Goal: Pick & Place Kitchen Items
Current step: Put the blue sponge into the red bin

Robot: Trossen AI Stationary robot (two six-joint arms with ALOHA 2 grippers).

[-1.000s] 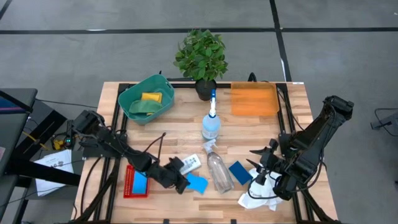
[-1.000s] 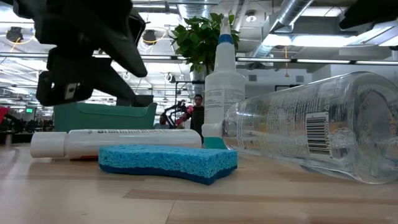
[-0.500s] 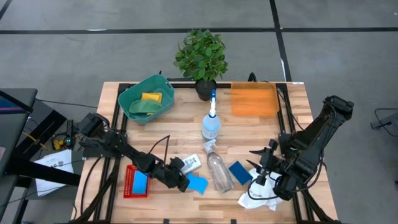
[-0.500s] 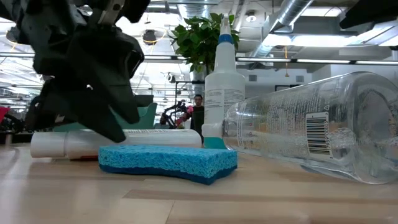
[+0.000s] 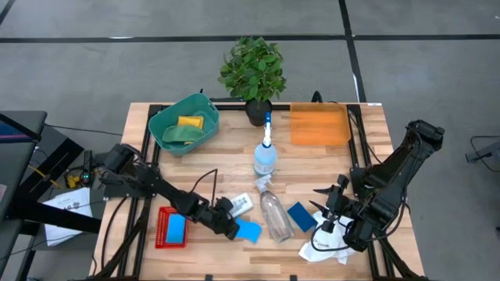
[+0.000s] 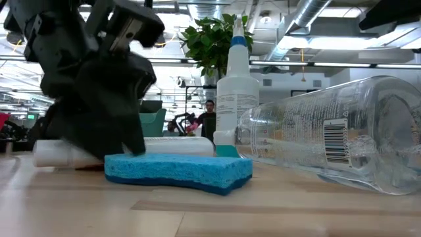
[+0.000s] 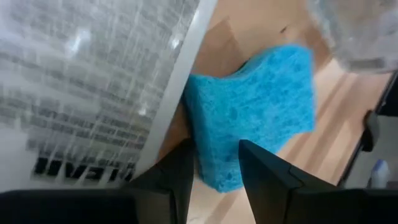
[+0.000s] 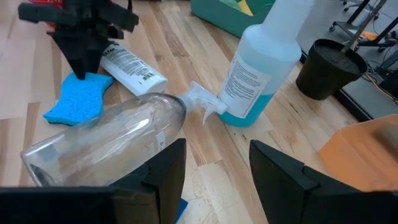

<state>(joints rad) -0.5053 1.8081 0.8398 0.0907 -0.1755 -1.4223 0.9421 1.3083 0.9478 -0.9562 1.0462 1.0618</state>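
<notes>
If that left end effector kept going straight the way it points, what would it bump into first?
Most likely the light blue sponge: the left end effector has open fingers either side of its near edge, beside the small white labelled bottle.

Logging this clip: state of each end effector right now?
Left end effector: open, fingers straddling the edge of the blue sponge, not gripping it.
Right end effector: open, holding nothing.

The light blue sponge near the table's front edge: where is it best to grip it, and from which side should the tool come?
Probably from above, across its narrow waist. The light blue sponge lies flat with wavy edges, so the pinched middle fits between fingers. The left tool is already over its end beside the small white bottle, fingers apart.
</notes>
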